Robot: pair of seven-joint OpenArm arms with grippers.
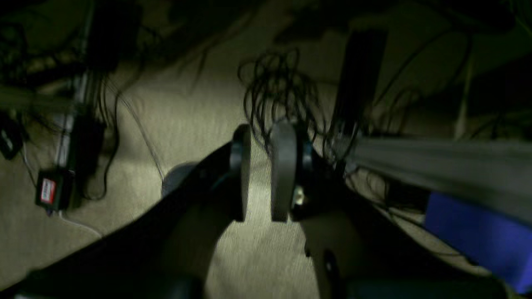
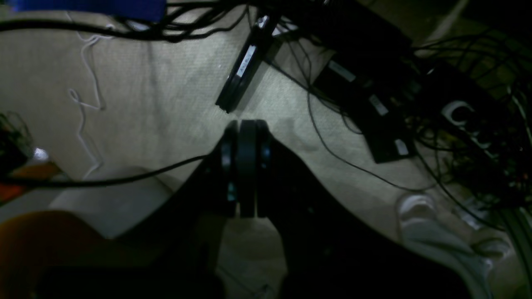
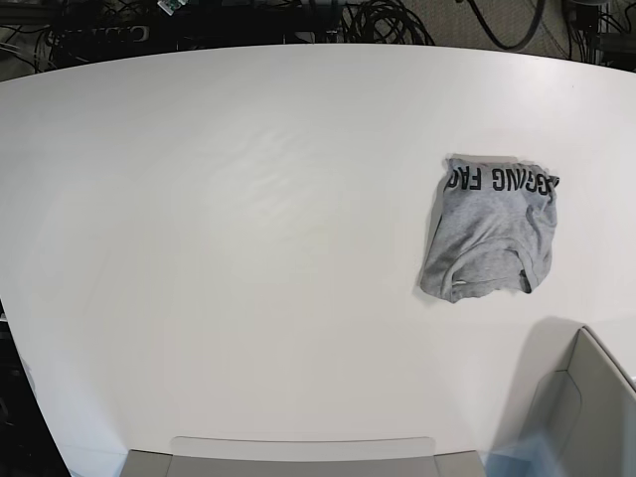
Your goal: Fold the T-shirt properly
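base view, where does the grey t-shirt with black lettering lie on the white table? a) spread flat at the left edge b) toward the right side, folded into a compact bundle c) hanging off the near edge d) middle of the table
b: the heather-grey cotton T-shirt lies as a small folded bundle on the right part of the white table, black block lettering along its far edge, with no arm near it.

1. The white table [image 3: 248, 248] is seen from above in the base view, nearly edge to edge, with its far edge at the top.
2. From the left wrist, the left gripper [image 1: 261, 170] is framed close, with dim carpet [image 1: 187, 112] and cables beyond.
3. From the right wrist, the right gripper [image 2: 245, 182] is framed alike, over carpet.
4. No part of the table is shared with the wrist views.
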